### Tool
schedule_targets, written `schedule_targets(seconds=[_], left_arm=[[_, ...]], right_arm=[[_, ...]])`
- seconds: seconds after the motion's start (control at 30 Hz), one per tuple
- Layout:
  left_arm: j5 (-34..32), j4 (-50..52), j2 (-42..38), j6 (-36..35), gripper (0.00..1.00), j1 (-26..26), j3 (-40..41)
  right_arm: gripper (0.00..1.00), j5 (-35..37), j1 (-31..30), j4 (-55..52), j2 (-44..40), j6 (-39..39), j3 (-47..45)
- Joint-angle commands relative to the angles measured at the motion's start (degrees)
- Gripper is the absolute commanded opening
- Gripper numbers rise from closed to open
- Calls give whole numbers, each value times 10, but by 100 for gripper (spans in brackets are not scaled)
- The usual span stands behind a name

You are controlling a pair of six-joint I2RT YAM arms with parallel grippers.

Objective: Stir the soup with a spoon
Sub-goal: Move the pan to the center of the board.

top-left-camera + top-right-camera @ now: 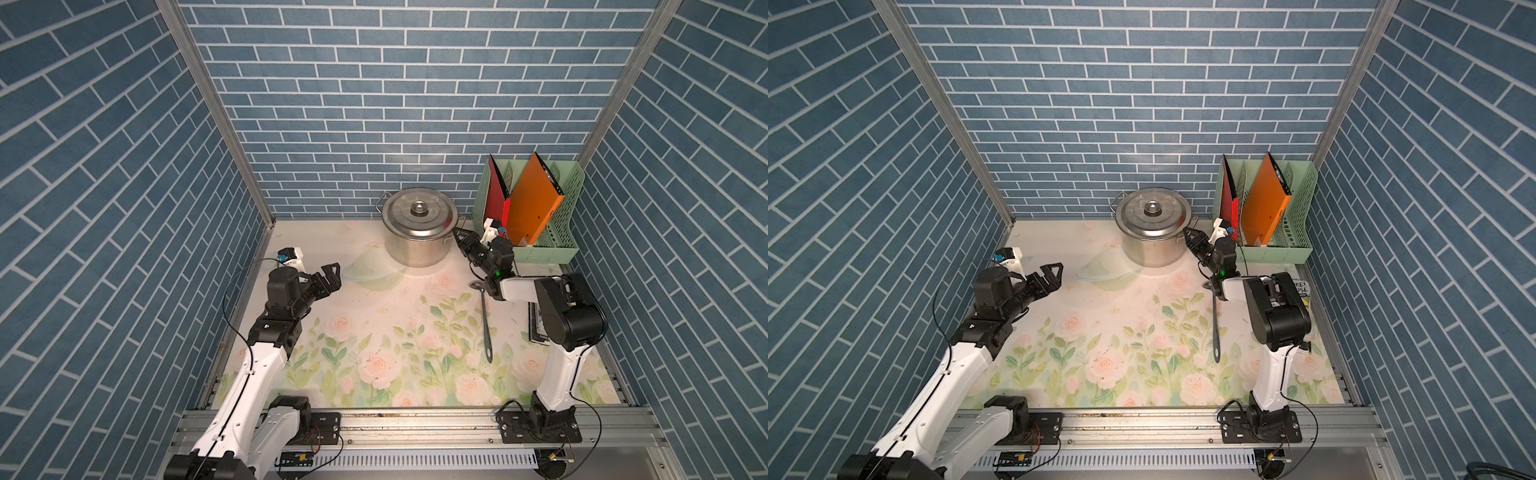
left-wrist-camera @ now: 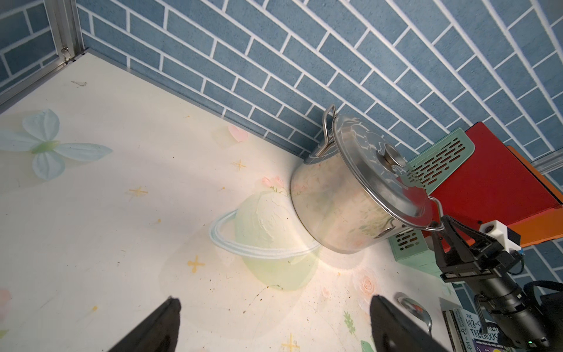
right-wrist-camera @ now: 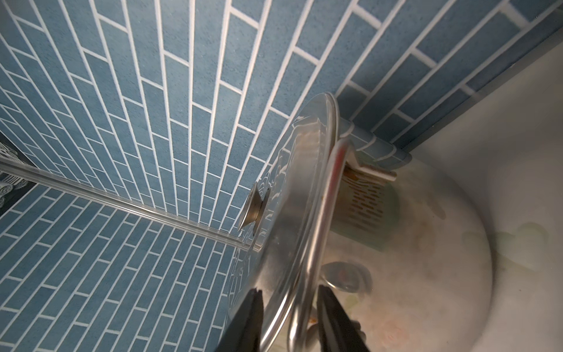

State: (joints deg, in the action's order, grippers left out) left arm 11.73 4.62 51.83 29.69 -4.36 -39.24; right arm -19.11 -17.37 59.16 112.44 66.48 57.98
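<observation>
The steel pot (image 1: 417,249) stands at the back by the wall with its lid (image 1: 419,212) on, so the soup is hidden. My right gripper (image 1: 458,236) is at the pot's right side. In the right wrist view its jaws (image 3: 288,292) close on the side handle (image 3: 313,274) and the lid's rim together. The spoon (image 1: 485,324), a long grey ladle, lies on the floral table in front of the right arm with its bowl toward the pot. It shows in both top views (image 1: 1215,324). My left gripper (image 1: 336,276) hovers open and empty left of the pot.
A green file rack (image 1: 557,251) holding a red and an orange folder stands right of the pot, close behind the right wrist. A book (image 1: 1302,287) lies at the table's right edge under the right arm. Blue brick walls close in three sides.
</observation>
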Motion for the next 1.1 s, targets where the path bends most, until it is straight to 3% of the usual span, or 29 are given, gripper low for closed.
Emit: schedule_targets(seconds=[0.0,0.17,0.37,0.7,1.07], left_arm=[[-16,17,-16,-18,100,2,-19],[-27,29,-25,-25,100,2,-24],[-35,33,-32,-26,100,2,-28],[-36,63,-32,-52,100,2,-48],[-14,92,-38,-101,100,2,-91]], right_arm=[[29,6,-4,14,11,16,21],[12,7,-6,-5,7,18,28],[1,11,-11,-48,-22,10,24],[0,-48,-25,-111,-90,10,2],[0,-142,-35,-173,-253,-4,-129]])
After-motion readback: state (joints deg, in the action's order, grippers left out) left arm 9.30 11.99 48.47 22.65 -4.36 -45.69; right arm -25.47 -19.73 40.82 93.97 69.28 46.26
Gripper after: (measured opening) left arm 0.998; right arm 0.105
